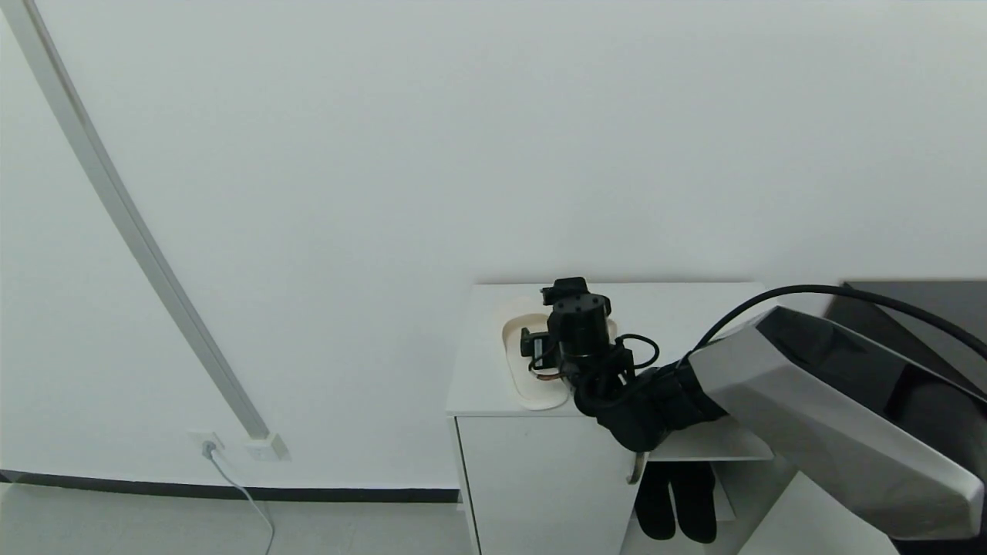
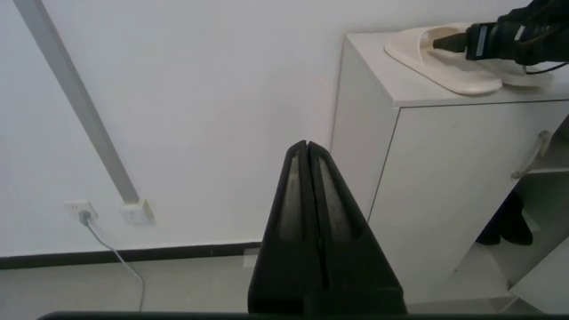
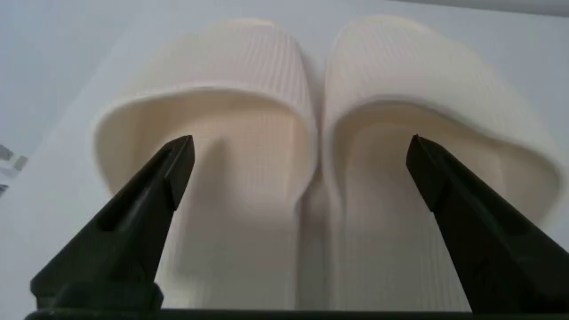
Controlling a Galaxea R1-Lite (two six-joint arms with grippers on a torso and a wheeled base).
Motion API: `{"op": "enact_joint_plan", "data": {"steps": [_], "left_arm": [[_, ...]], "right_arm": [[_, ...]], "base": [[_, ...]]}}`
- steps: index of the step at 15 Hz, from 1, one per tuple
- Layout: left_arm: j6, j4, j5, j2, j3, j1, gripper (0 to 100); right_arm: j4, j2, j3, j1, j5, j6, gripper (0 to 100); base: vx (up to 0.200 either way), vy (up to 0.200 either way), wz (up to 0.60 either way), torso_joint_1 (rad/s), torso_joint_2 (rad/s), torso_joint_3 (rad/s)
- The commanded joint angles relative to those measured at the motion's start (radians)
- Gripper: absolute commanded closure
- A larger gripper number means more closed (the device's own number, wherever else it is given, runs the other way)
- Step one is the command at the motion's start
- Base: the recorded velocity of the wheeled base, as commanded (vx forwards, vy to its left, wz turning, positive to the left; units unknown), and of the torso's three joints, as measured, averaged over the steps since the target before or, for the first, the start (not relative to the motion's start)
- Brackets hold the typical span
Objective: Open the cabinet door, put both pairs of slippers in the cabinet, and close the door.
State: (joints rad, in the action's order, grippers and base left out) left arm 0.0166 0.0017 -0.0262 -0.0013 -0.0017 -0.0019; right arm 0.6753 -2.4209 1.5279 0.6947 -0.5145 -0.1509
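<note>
Right gripper [image 3: 300,151]: jaws spread, straddling cream slippers [image 3: 240,124] on cabinet [image 1: 478,378] top; black slippers [image 1: 682,501] inside, 5 o'clock from it; left gripper [image 2: 307,149] closed, empty

Slipper pair [image 1: 534,395] side by side on cabinet [image 1: 540,478] top. Right hand [image 3: 298,164] just before pair, one finger over each slipper. Second slipper pair [image 1: 682,501] inside cabinet, below that hand. Left hand [image 2: 307,156] well apart, left of cabinet.
</note>
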Motion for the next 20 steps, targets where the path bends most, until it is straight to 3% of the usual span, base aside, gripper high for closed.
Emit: {"op": "enact_joint_plan", "data": {"steps": [1,2,3,12,16,20], "left_arm": [[-0.001,0.0,0.0,0.001,0.0,0.0,100],[-0.001,0.0,0.0,0.001,0.0,0.0,100],[-0.001,0.0,0.0,0.001,0.0,0.0,100],[-0.003,0.0,0.0,0.001,0.0,0.0,100],[-0.001,0.0,0.0,0.001,0.0,0.0,100],[-0.001,0.0,0.0,0.001,0.0,0.0,100]], "right_arm": [[-0.013,-0.038,0.057,-0.015,0.001,0.001,0],[-0.013,-0.038,0.06,-0.017,0.001,-0.001,0],[-0.013,-0.041,0.06,-0.02,0.002,0.001,100],[-0.008,0.006,0.031,-0.011,-0.001,-0.004,100],[0.009,0.204,-0.18,0.049,0.001,-0.009,100],[0.151,0.425,-0.586,0.106,0.002,-0.019,100]], "base": [[0.0,0.0,0.0,0.0,0.0,0.0],[0.0,0.0,0.0,0.0,0.0,0.0],[0.0,0.0,0.0,0.0,0.0,0.0],[0.0,0.0,0.0,0.0,0.0,0.0],[0.0,0.0,0.0,0.0,0.0,0.0],[0.0,0.0,0.0,0.0,0.0,0.0]]}}
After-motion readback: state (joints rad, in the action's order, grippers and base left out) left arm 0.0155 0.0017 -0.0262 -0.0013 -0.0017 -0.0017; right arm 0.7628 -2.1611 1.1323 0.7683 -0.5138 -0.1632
